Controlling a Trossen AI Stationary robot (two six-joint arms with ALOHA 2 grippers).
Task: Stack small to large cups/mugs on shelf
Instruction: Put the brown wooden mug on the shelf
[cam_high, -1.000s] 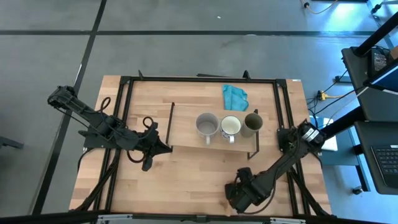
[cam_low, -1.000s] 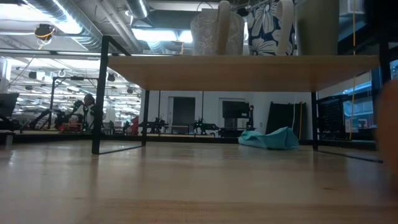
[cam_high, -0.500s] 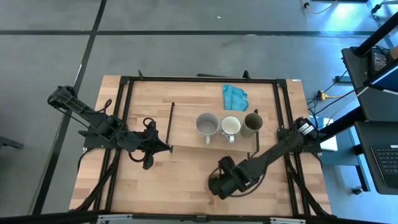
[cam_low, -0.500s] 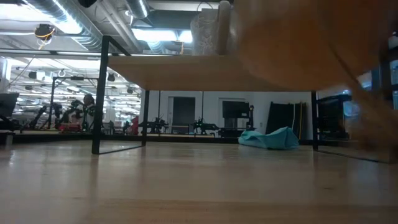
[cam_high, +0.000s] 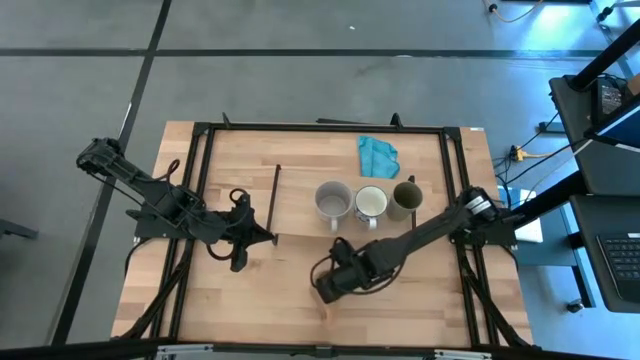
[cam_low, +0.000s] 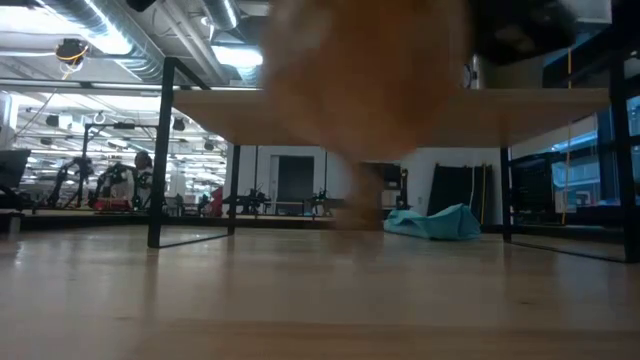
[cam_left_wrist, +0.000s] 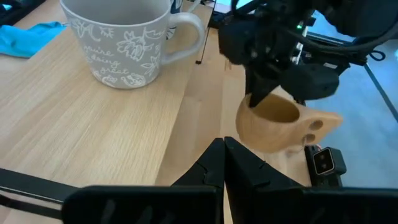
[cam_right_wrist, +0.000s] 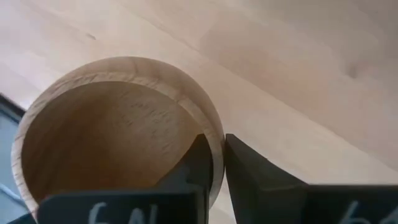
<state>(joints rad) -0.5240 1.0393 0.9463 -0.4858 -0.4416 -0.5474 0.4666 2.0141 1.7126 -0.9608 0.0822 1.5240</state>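
1. Farthest left, our left gripper (cam_high: 243, 233) waits just off the shelf's (cam_high: 300, 215) left end, fingers pressed together on nothing.

2. On the shelf itself, about the left third is bare; the grey mug (cam_high: 333, 201), the white cup (cam_high: 371, 204) and the olive-green cup (cam_high: 405, 199) stand in a row to the right of that, each close beside the next.

3. In front of the shelf, below the grey mug in the overhead view, our right gripper (cam_high: 335, 281) pinches the wall of the wooden cup (cam_left_wrist: 277, 124), one finger inside the rim and one outside. The cup hangs clear of the table (cam_high: 290, 290), its long handle pointing away from the shelf.

4. We judge that we are carrying the last cup to the shelf. Next it must be lifted above the board's edge and set down upright on the bare stretch left of the grey mug, without knocking that mug.

5. A second ago the right gripper was near the table's front edge, somewhat right of the middle; it has since swung leftward along the shelf's front. The left arm and the three shelved cups have not moved.
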